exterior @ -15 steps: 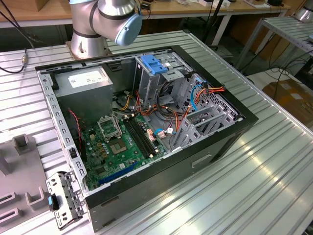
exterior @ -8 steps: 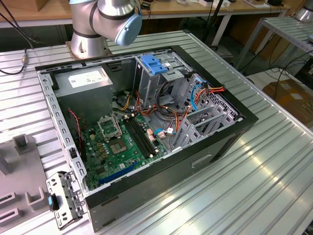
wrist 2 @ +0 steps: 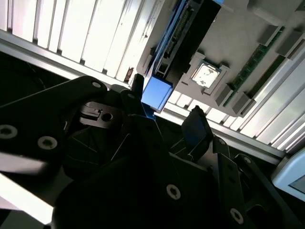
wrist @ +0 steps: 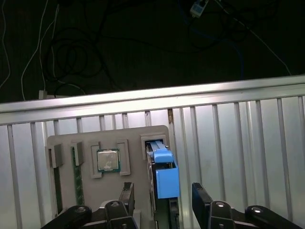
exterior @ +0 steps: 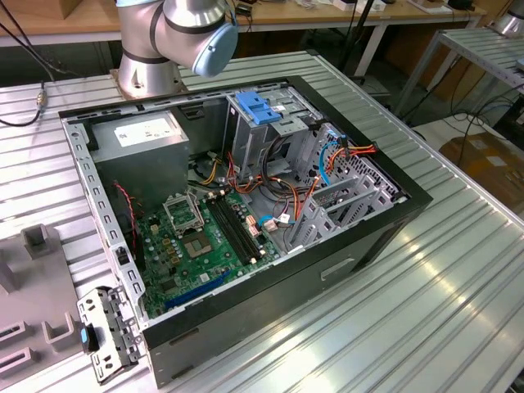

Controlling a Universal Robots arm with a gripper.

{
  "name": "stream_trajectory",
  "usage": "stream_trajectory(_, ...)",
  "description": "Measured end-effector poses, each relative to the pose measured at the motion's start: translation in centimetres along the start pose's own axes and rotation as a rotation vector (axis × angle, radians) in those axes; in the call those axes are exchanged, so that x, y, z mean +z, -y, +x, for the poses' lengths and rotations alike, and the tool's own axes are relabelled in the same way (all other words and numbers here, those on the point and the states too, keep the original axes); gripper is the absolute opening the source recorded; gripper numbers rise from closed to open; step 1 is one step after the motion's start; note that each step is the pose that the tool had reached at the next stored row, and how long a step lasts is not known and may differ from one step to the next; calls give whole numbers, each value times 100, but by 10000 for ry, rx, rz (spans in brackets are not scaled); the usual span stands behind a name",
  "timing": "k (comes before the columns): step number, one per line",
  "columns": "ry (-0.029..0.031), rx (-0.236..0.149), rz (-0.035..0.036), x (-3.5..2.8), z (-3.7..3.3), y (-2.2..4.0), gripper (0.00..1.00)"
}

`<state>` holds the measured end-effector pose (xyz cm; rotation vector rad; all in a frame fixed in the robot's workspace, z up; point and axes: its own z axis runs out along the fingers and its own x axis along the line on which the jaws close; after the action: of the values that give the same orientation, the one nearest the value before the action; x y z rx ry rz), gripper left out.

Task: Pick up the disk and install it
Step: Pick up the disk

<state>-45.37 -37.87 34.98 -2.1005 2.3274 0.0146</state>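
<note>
The disk (wrist: 162, 168) stands on edge in a slot of a grey holder tray (wrist: 136, 135), its blue plastic rail facing the camera. My gripper (wrist: 164, 202) is open just above it, one dark finger on each side of the blue rail end, with a gap to each. In the second wrist view the disk (wrist 2: 157, 91) shows the same blue end between the fingers of my gripper (wrist 2: 167, 109), and its dark body runs away behind it. In the exterior view the arm's base (exterior: 168, 41) stands behind the open computer case (exterior: 270, 286).
The holder tray also carries a processor chip (wrist: 108, 160) and memory sticks (wrist: 76, 179). It lies on a ribbed aluminium table (wrist: 238, 143) near the edge, with cables on the dark floor beyond. Inside the case are a blue-topped drive bay (exterior: 258, 106), a grey power supply (exterior: 143, 135) and the motherboard (exterior: 201, 237).
</note>
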Motion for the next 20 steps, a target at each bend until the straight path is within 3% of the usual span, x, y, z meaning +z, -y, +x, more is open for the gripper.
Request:
stream_trajectory(17,0,-1,0,20,0,0,60)
stream_trajectory(20,0,-1,-1,69,1,0,60)
